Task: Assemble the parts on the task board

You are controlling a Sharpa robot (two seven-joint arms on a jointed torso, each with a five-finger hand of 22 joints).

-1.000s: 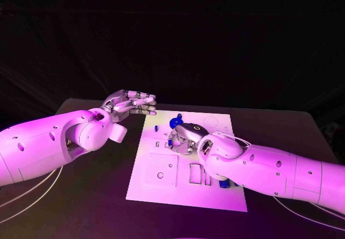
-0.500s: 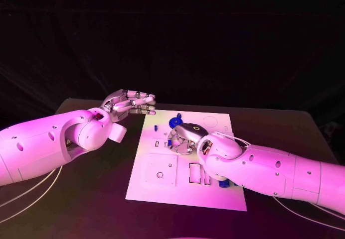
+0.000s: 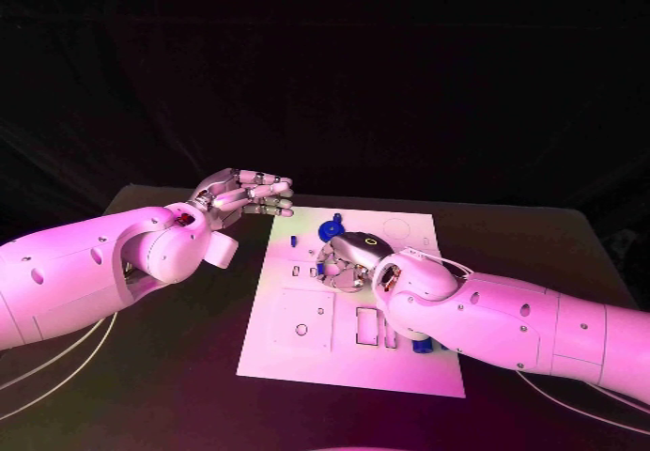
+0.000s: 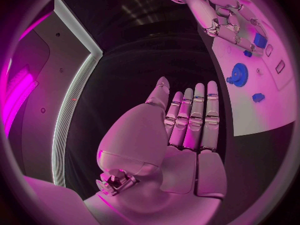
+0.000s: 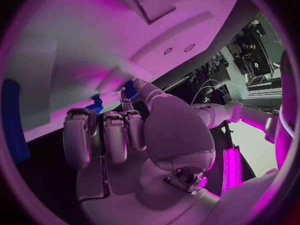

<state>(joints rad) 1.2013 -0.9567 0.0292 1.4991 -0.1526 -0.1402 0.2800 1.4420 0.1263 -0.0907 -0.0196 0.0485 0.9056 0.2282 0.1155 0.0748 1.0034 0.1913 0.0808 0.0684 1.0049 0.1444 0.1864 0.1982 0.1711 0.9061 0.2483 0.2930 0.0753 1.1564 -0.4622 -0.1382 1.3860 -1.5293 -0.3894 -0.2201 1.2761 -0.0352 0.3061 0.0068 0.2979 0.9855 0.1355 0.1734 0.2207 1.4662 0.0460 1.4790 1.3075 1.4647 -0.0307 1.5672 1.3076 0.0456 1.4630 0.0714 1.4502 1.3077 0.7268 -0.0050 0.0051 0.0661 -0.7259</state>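
Note:
The white task board point(image 3: 305, 324) lies in the middle of the black table. My right hand point(image 3: 351, 260) is down on the board's middle, fingers curled over a small blue part point(image 5: 130, 89) pinched between thumb and fingertip; the same part point(image 4: 259, 39) shows under that hand point(image 4: 224, 12) in the left wrist view. A blue gear point(image 3: 332, 228) stands on the board just beyond it. My left hand point(image 3: 248, 195) hovers off the board's far left corner, fingers straight and side by side, holding nothing point(image 4: 187, 120).
A blue cylinder-like part point(image 3: 424, 346) lies on the board's near right side, beside my right forearm. Another small blue piece point(image 4: 258, 97) sits near the gear point(image 4: 238, 75). Several cut-out slots point(image 3: 368, 326) mark the board's near half.

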